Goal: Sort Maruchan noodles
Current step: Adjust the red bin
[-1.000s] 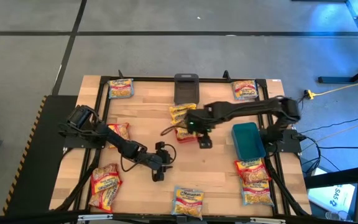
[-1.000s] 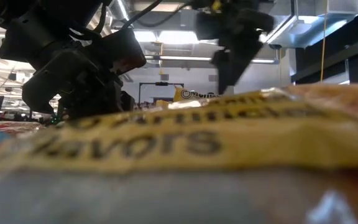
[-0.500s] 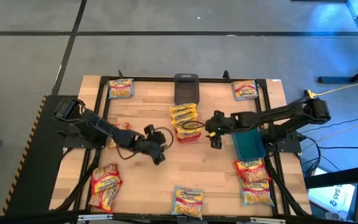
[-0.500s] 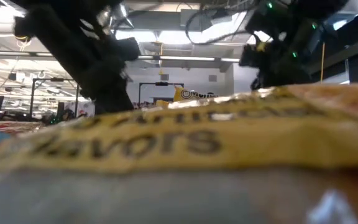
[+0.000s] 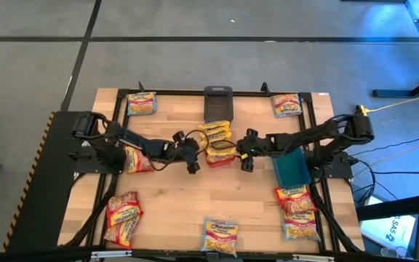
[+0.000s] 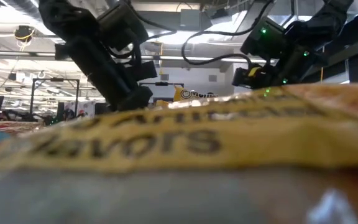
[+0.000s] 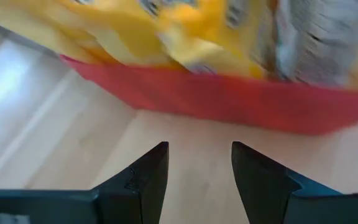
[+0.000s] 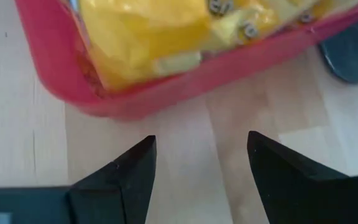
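Now both open end effectors, left (image 5: 192,156) and right (image 5: 244,153), flank the small red plastic bin (image 5: 219,159) of yellow crinkly noodle packets (image 5: 219,148); closing in together, they may collide.

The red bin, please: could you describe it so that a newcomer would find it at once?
Start at the wooden table in the high view and go to its middle. There the left pincer and right pincer, both open, flank the red bin. Unlike the dark grey bin and teal bin, it holds yellow noodle packets.
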Robot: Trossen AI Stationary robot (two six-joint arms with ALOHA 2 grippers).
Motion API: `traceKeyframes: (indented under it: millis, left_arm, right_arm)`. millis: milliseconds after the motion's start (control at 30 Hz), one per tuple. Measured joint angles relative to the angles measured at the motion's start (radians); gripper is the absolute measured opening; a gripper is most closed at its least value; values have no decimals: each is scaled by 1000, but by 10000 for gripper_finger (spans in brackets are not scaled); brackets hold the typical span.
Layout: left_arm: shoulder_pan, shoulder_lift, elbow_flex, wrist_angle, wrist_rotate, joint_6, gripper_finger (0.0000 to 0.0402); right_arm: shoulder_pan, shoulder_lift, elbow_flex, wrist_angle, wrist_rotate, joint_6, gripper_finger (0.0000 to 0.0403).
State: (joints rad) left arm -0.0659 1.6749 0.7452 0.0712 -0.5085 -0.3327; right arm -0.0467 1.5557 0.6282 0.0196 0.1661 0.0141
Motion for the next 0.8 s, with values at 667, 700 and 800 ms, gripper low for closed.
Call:
traceKeyframes:
  millis: [667, 700, 800]
  left_arm:
    - [210, 0, 0, 124, 9, 52, 170]
    - [216, 0, 0, 119, 21, 52, 170]
    - [216, -3, 1, 40, 30, 48, 170]
  right_arm:
    - [0, 38, 6, 186, -53, 4, 221]
    - [1, 38, 6, 186, -46, 4, 221]
    - [0, 23, 6, 124, -19, 2, 221]
